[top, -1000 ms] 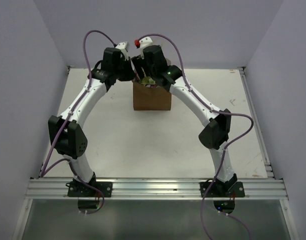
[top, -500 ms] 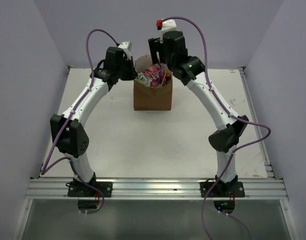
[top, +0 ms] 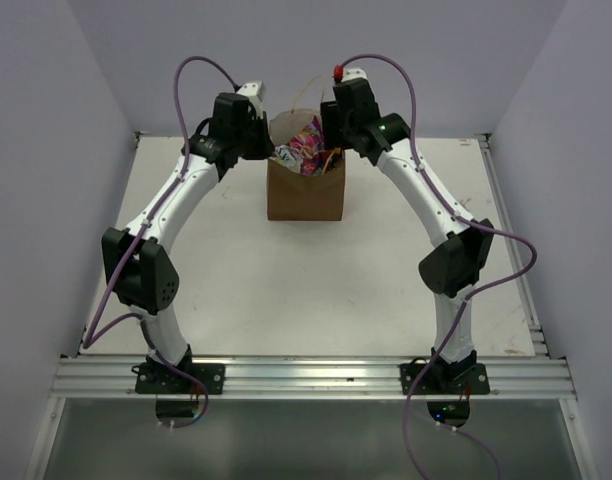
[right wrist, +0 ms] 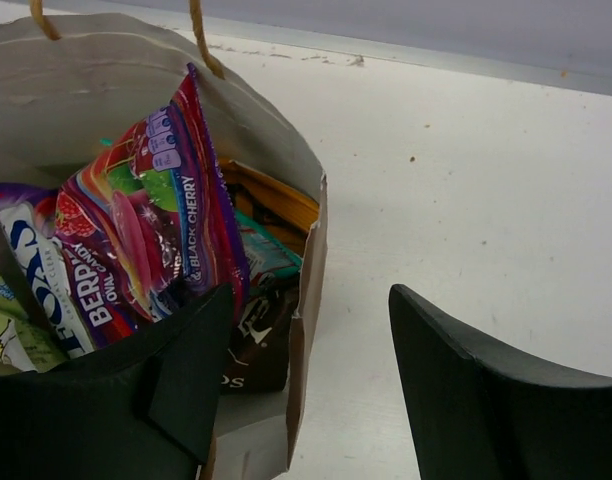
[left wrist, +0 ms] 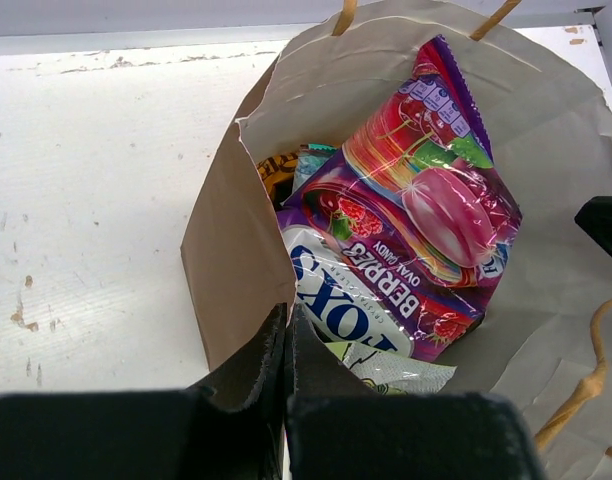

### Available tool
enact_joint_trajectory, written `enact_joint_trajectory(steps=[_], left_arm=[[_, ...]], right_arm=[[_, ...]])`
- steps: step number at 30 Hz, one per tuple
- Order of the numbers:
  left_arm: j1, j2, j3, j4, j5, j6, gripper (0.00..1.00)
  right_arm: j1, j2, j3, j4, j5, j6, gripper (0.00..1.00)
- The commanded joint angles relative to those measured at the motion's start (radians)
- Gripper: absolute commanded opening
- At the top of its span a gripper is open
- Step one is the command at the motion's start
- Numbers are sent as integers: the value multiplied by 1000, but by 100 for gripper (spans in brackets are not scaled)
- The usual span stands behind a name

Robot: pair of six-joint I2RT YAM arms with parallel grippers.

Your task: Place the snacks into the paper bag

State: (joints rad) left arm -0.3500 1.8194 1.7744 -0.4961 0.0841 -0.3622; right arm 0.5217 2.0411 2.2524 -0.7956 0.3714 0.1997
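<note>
The paper bag (top: 304,195) stands upright at the back middle of the table, its mouth open. My left gripper (top: 266,150) (left wrist: 287,315) is shut on the bag's left rim (left wrist: 226,270). The purple candy packet (left wrist: 416,220) (right wrist: 136,230) stands on top inside. A green packet (left wrist: 396,368) lies beside it. Below them show the dark brown chip bag (right wrist: 256,340), the teal packet (right wrist: 266,255) and the orange chip bag (right wrist: 276,200). My right gripper (top: 331,135) (right wrist: 311,295) is open astride the bag's right wall (right wrist: 308,260), one finger inside and one outside, holding nothing.
The bag's looped handles (right wrist: 201,40) stick up at its far rim and another handle (left wrist: 586,380) hangs near my left wrist. White table (top: 286,290) lies all round the bag. Grey walls close in the back and sides.
My right gripper has moved from over the bag's mouth to its right rim, its jaws a little narrower. The purple packet stays in the bag. The left gripper has kept its hold.
</note>
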Motion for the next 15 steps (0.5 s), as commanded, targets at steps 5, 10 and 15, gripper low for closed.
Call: enact_joint_trajectory(steps=[5, 10, 15], left_arm=[[-7, -3, 40, 37, -10, 31, 0], [-7, -14, 13, 37, -14, 39, 0], [-9, -28, -19, 50, -12, 46, 0]], right_arm=[[3, 8, -5, -22, -52, 43, 57], [3, 5, -54, -24, -54, 40, 40], [3, -2, -103, -17, -58, 37, 31]])
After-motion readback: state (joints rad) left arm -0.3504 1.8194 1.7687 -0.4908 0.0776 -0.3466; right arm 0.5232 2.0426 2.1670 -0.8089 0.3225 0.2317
